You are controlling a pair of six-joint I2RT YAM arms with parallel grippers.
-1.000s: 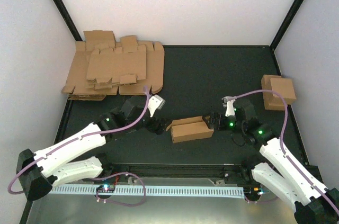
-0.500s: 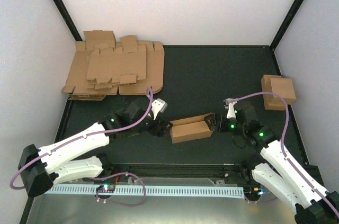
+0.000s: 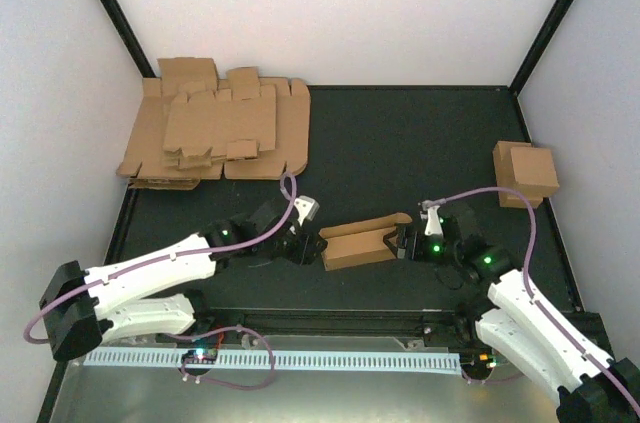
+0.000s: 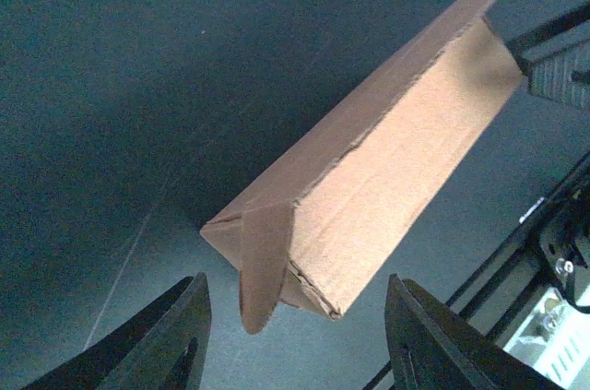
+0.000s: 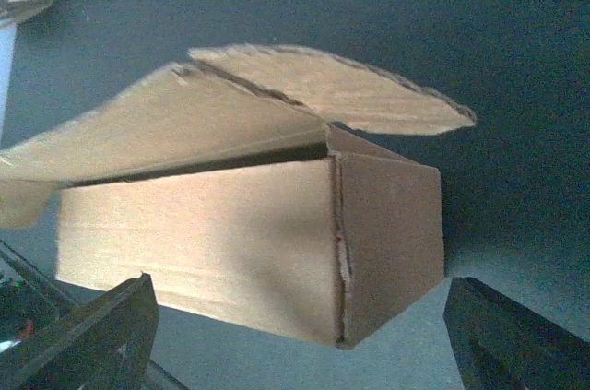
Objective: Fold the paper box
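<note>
I flank the paper box (image 3: 362,243), lower centre, with left gripper (image 3: 308,246) and right gripper (image 3: 402,241), both jaws apart around its ends, gripping nothing, ready to steady it

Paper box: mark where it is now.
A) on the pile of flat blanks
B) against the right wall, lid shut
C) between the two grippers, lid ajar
C: the top view shows the box lying between the left gripper and the right gripper, and the right wrist view shows its lid flap raised off the body.
</note>
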